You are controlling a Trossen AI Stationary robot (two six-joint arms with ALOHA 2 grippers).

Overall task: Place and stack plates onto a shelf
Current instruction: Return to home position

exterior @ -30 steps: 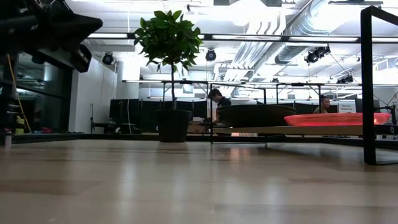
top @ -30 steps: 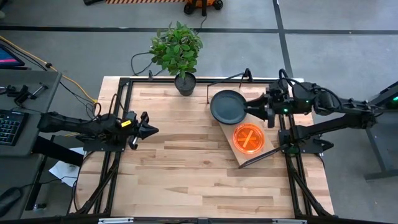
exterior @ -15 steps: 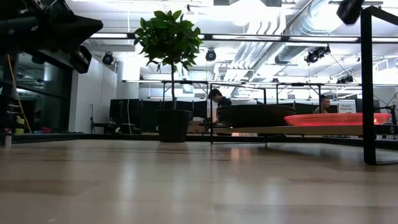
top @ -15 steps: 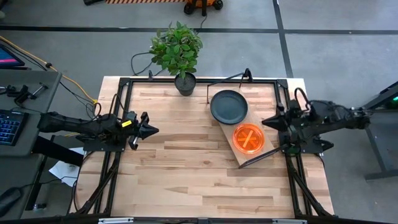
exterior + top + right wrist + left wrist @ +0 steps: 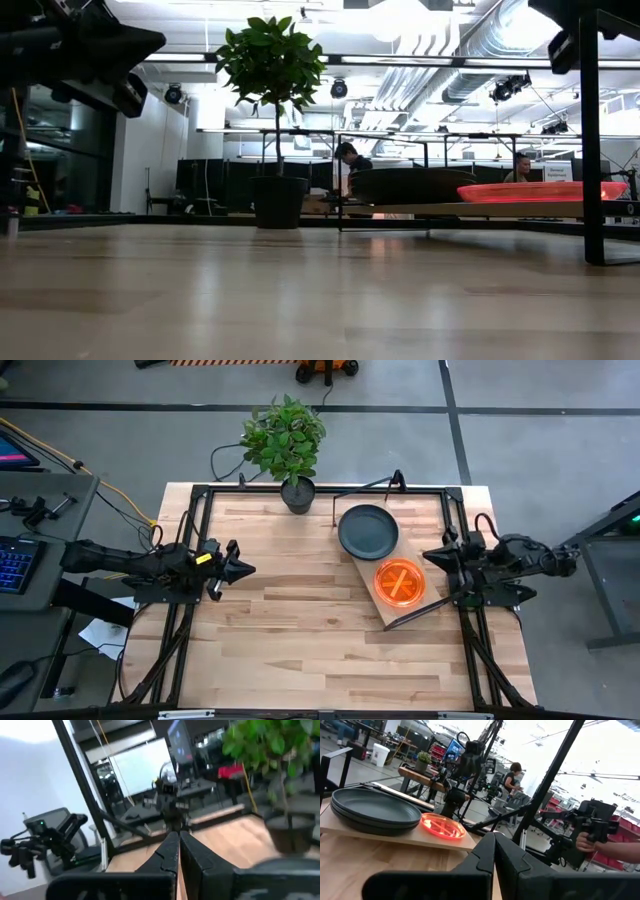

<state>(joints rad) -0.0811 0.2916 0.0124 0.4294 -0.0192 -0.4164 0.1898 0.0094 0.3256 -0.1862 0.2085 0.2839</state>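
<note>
Grey plates (image 5: pixel 368 531) and orange plates (image 5: pixel 399 582) atop shelf (image 5: pixel 392 616)

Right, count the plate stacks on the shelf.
2. The dark grey stack sits on the shelf's end nearer the plant; the orange stack beside it, nearer the right gripper. Plates within each may be hidden.

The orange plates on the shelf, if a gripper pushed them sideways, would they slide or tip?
Likely slide: the orange plates lie flat and low, so tipping seems unlikely. Their glossy, translucent look suggests light, smooth plastic, so they may skid easily. They sit near the edge of the shelf, so a firm push might send them off.
</note>
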